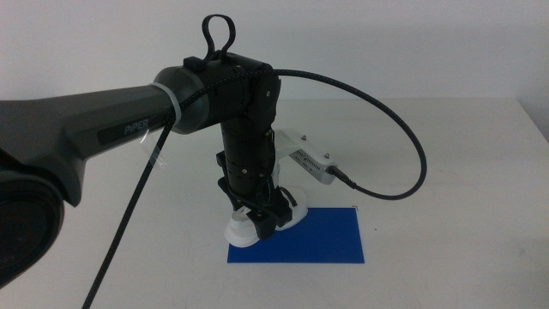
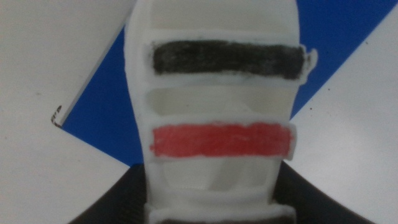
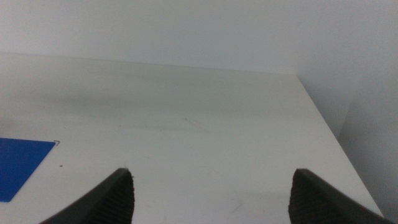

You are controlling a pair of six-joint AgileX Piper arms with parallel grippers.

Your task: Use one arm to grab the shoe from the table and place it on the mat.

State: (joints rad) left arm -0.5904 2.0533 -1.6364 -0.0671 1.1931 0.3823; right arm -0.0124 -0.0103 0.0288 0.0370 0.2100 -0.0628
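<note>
We see a white bench [image 1: 446, 137] bearing a blue mat [image 1: 330, 236]; left jaws [image 1: 268, 219] grasp the shoe [image 2: 214, 93] over it; right jaws [image 3: 211, 193] released.

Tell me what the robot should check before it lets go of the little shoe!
1. Left gripper has the shoe between its jaws: ok.
2. Shoe is over the mat: partly ok; in the middle view it sits at the mat's left edge, one end poking out over the table.
3. Shoe rests flat on the mat: cannot tell.
4. Straps face up: ok, in the left wrist view the red strap and a black strap show on top.
5. Right gripper is out of the way: ok, open, over bare table.
</note>
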